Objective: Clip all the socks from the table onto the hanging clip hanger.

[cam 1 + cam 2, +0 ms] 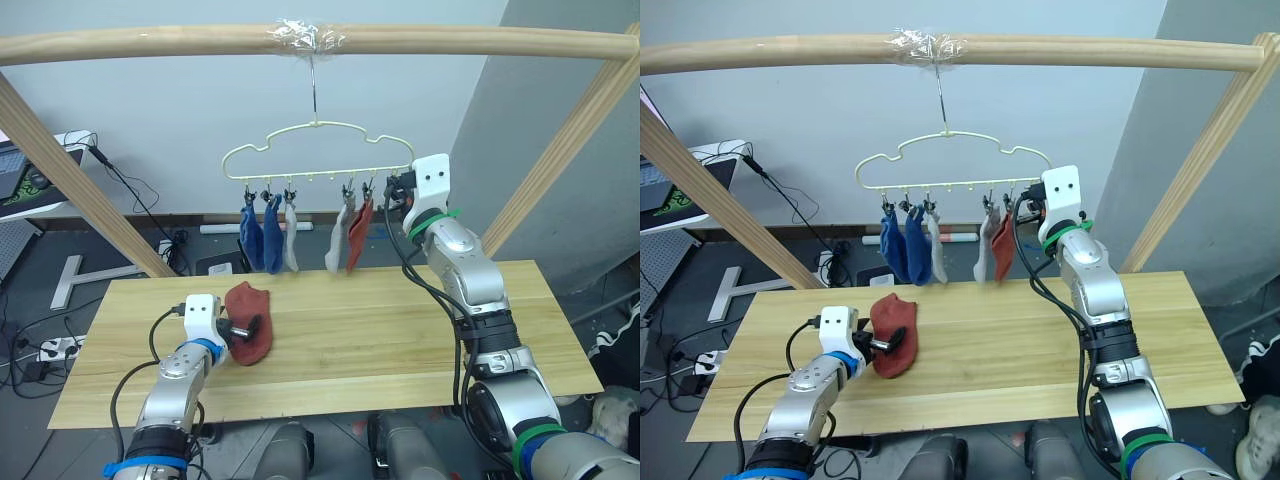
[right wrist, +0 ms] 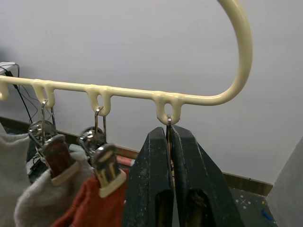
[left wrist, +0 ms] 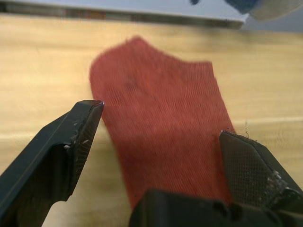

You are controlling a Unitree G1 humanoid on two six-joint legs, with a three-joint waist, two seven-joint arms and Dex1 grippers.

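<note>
My right gripper (image 2: 169, 142) is pinched on the clip hanger's (image 1: 318, 150) end clip, hiding it. 5 socks hang there. My left gripper (image 3: 161, 137) gapes around the red sock (image 1: 248, 320) on the table (image 1: 400, 330) below.

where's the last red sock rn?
The rust-red sock lies flat on the table, on the robot's left side near the back edge. The open left hand straddles it, fingers to either side.

Bare table (image 1: 400, 330) right of red sock (image 1: 249, 320), hung socks (image 1: 300, 235) crowding hanger (image 1: 318, 155)
</note>
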